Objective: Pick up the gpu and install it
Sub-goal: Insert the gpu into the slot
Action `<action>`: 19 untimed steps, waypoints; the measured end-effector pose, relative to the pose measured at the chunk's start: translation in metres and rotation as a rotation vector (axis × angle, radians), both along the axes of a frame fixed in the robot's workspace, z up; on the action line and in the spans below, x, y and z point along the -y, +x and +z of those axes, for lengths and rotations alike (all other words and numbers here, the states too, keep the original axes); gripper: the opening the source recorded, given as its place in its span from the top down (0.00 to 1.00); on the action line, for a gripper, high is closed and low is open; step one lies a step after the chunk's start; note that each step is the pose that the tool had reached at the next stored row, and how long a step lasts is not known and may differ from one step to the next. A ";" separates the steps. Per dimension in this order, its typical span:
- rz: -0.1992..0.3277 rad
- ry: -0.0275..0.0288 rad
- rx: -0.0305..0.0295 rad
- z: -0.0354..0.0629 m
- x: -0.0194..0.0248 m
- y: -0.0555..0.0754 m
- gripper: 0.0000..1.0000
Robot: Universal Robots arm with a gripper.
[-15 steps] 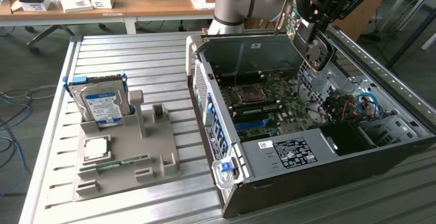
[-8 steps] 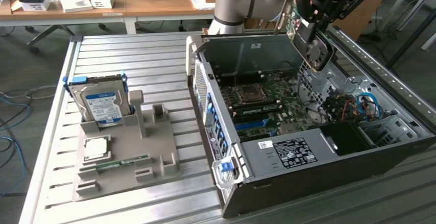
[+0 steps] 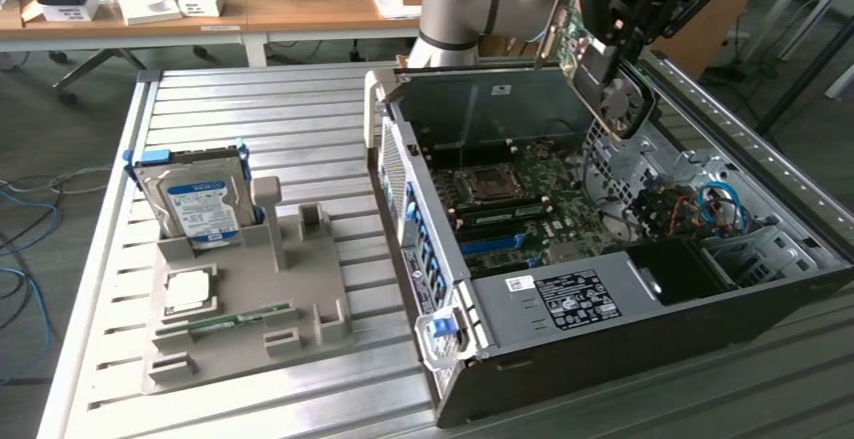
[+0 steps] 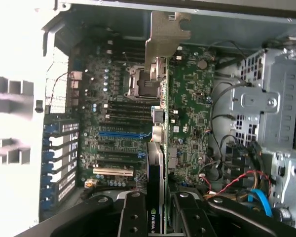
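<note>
gpu: My gpu (image 3: 603, 74) (image 4: 156, 168) is off the counter and hangs level above the open computer case, over the part of the case nearest the counter's far edge. It is not seated in any slot.
Bracket: In the wrist view I look straight down on the card's thin edge. Its light grey bracket (image 4: 165, 32) is the end furthest from the jaws and points at the case's far wall.
Jaws: They are pinching the gpu, with one black finger (image 4: 133, 217) on each face of the card.
Arm: The Universal Robots arm (image 3: 461, 9) reaches in from beyond the counter's far edge.
Motherboard: The motherboard (image 3: 521, 194) (image 4: 187, 108) lies under the card, with the CPU socket (image 3: 487, 184) (image 4: 140, 81) and a blue expansion slot (image 4: 121, 134) showing.
Computer case: The computer case (image 3: 534, 344) (image 4: 227, 27) lies on its side with the lid off, along the counter's edge at the exterior view's right.
Holder: A grey holder (image 3: 287, 289) sits near the opposite edge of the slatted counter (image 3: 267, 109).
Other parts: A blue-framed hard drive (image 3: 198, 204) stands upright in the holder. A processor chip (image 3: 187, 291) and a green memory stick (image 3: 240, 317) lie flat on it.
</note>
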State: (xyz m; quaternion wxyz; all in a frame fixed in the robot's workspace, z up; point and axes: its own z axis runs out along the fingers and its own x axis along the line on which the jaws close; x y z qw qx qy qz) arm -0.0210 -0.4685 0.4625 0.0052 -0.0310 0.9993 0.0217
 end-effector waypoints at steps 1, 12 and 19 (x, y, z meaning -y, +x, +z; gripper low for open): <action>0.018 -0.0001 0.0000 0.0000 0.0000 0.000 0.74; 0.219 0.0001 0.0000 -0.0014 0.0000 0.000 0.74; 0.346 0.0001 0.0000 -0.0028 0.0000 0.000 0.74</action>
